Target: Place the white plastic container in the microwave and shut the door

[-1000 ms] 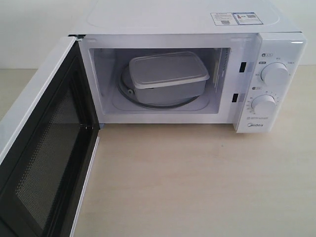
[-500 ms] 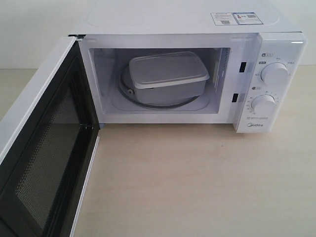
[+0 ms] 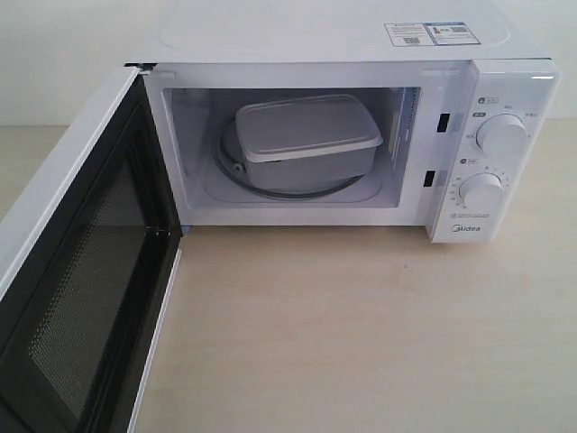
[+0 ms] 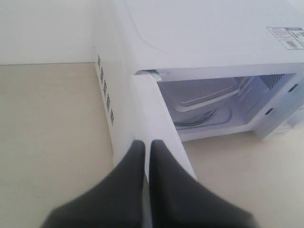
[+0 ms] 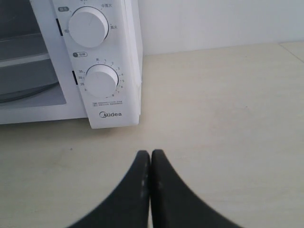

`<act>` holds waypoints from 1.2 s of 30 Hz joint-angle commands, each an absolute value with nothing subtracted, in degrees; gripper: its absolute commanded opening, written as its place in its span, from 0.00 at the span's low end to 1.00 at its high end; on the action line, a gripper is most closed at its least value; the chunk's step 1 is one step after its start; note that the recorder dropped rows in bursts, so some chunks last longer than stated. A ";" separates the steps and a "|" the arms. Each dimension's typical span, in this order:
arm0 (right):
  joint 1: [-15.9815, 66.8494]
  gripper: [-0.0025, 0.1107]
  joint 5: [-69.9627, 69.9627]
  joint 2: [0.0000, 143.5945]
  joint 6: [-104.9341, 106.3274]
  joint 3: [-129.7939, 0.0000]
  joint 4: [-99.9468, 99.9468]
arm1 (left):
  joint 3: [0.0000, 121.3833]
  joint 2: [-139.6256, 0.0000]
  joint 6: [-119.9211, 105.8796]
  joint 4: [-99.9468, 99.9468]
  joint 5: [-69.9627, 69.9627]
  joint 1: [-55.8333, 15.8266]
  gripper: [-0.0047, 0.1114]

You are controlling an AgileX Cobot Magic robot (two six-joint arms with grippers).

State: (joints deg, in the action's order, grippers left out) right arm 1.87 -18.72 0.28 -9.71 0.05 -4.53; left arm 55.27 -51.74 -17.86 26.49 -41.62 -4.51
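1. Nothing has moved over the last second in the exterior view: container, door and microwave sit exactly as they did.
2. Placement looks done to me. The white plastic container (image 3: pixel 306 140) rests lid-on upon the glass turntable (image 3: pixel 225 171) inside the microwave (image 3: pixel 343 32), which stands at the far edge of the surface (image 3: pixel 361 334).
3. Closing is the step in hand. The door (image 3: pixel 81 271) hangs wide open, swung out toward the near left corner, with its black mesh inner face showing.
4. My left end effector (image 4: pixel 147 145) is clenched on nothing; I cannot tell whether its tips touch the door's white outer face. My right end effector (image 5: pixel 150 154) is also clenched and empty, low over the surface in front of the lower dial (image 5: pixel 102 80).
5. Next I would push the outer face with the left arm, sweeping round the hinge until the latch catches.
6. The container is translucent white and rectangular, with rounded corners and a flat rimmed lid. It sits slightly askew but well inside, so I expect no fouling.
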 commanded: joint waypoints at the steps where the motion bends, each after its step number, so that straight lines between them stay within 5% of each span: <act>1: 1.71 0.02 -18.46 0.00 -9.92 0.00 -5.13 | 55.63 -53.44 -19.83 22.54 -48.82 -4.56 0.08; 9: 1.71 0.02 -18.46 0.00 -9.92 0.00 -5.13 | 55.37 -60.58 -19.94 14.76 -59.31 -4.56 0.08; 36: 1.71 0.02 -18.46 0.00 -9.92 0.00 -5.13 | 48.63 -64.67 -54.76 50.45 -60.23 -4.68 0.08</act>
